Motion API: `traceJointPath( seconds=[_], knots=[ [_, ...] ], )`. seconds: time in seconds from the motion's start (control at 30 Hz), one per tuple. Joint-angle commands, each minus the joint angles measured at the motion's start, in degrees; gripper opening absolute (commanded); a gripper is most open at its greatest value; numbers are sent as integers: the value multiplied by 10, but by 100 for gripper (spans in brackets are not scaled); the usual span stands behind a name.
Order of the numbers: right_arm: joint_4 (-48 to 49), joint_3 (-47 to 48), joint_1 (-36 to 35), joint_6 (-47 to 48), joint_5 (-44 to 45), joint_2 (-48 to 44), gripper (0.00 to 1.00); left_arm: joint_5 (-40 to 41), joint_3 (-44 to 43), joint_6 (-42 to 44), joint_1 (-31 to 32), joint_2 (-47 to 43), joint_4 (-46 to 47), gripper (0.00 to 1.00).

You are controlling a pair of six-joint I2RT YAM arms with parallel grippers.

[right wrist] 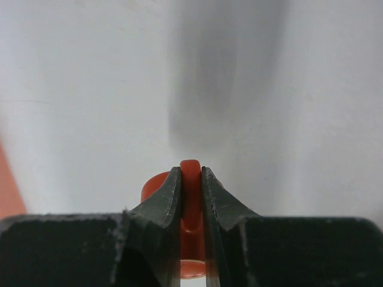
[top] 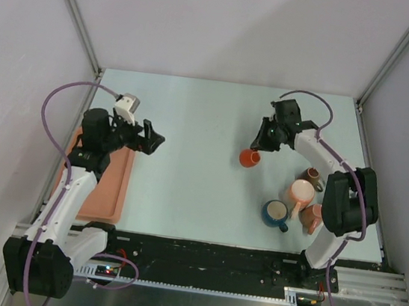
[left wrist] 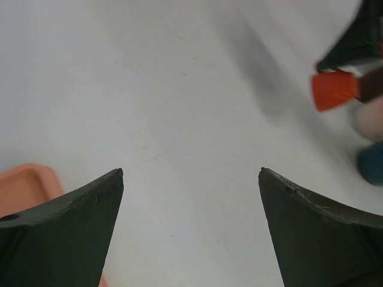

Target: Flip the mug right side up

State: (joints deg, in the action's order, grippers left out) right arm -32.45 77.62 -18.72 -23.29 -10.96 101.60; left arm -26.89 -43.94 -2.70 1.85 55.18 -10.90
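At the left edge of the top view a flat salmon-pink plastic tray [top: 105, 193] lies on the pale counter [top: 193, 121]. The left jaws hover just right of the tray, spread wide with nothing between them.

Right of centre is the small orange-red ceramic mug [top: 249, 157], the task's thing. The right jaws are pressed onto its handle, pinching it from above, as the right wrist view shows.

At the lower right, well apart from it, 4 other mugs cluster: brown [top: 312, 177], peach [top: 301, 192], dark blue [top: 276, 214] and salmon [top: 313, 216].

The grasp looks done. Whether the orange-red mug's mouth now faces up cannot be told, so turning, setting down and release probably remain.
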Motion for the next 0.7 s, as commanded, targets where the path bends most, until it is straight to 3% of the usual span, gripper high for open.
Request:
traceJointPath(
  seconds=[0.0, 0.1, 0.27, 0.33, 0.53, 0.67],
  knots=[
    [160, -1, -30, -44, -85, -75, 0, -166, -41, -30, 7, 11, 6, 99],
    [266, -1, -62, -86, -98, -120, 0, -258, -71, -64, 24, 27, 7, 100],
    [430, 1, -110, -144, -110, -160, 0, -328, -114, -126, 63, 43, 21, 100],
    [474, 9, -126, -157, -118, -164, 0, -346, -111, -197, 68, 42, 101, 100],
    [514, 51, -171, -158, -138, -154, 0, -346, -124, -308, 72, 37, 247, 95],
    [519, 71, -186, -159, -147, -147, 0, -333, -131, -332, 73, 37, 286, 90]
  ],
)
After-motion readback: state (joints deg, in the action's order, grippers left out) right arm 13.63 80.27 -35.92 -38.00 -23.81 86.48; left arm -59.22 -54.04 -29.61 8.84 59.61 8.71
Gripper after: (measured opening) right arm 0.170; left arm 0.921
